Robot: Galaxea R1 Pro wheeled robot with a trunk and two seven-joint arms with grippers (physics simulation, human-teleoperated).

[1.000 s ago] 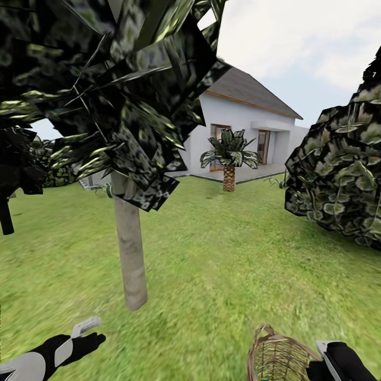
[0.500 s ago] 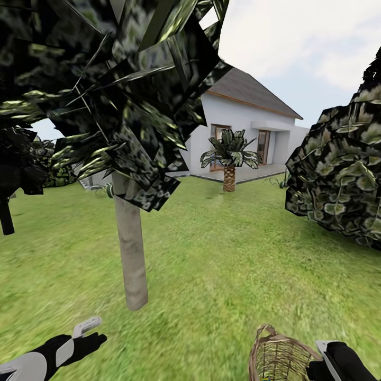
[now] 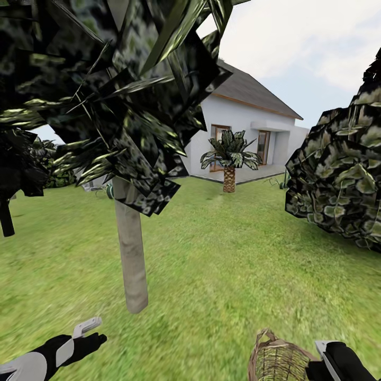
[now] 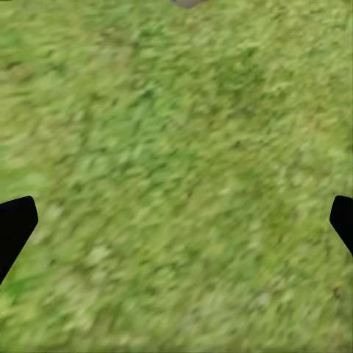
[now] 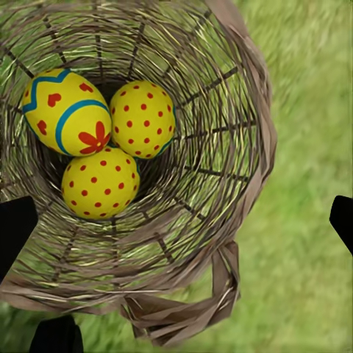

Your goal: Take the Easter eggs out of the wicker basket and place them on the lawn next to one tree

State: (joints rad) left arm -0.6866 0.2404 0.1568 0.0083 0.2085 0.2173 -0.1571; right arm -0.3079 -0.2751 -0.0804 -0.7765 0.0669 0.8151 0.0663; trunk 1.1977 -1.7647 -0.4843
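Note:
The wicker basket [image 3: 278,362] stands on the lawn [image 3: 222,264] at the bottom right of the head view. In the right wrist view I look down into the basket [image 5: 220,184]. Three yellow Easter eggs lie at its bottom: one with blue bands and a red flower [image 5: 66,110] and two red-dotted ones [image 5: 143,118] [image 5: 99,184]. My right gripper [image 5: 176,220] hangs open above the basket, and in the head view it [image 3: 324,353] sits by the right rim. The open left gripper [image 3: 92,332] [image 4: 176,220] hovers over bare grass. A tree with a pale trunk [image 3: 131,248] rises just ahead on the left.
A big leafy bush [image 3: 338,185] fills the right side. A short palm [image 3: 228,159] stands before the white house [image 3: 248,121] and its paved patio. A thin black trunk [image 3: 6,217] is at the far left. Open grass lies between the tree and the basket.
The whole view has shifted slightly; the tree's foliage looms larger and the basket sits a little lower in the picture. Both grippers hold their places and stay open.

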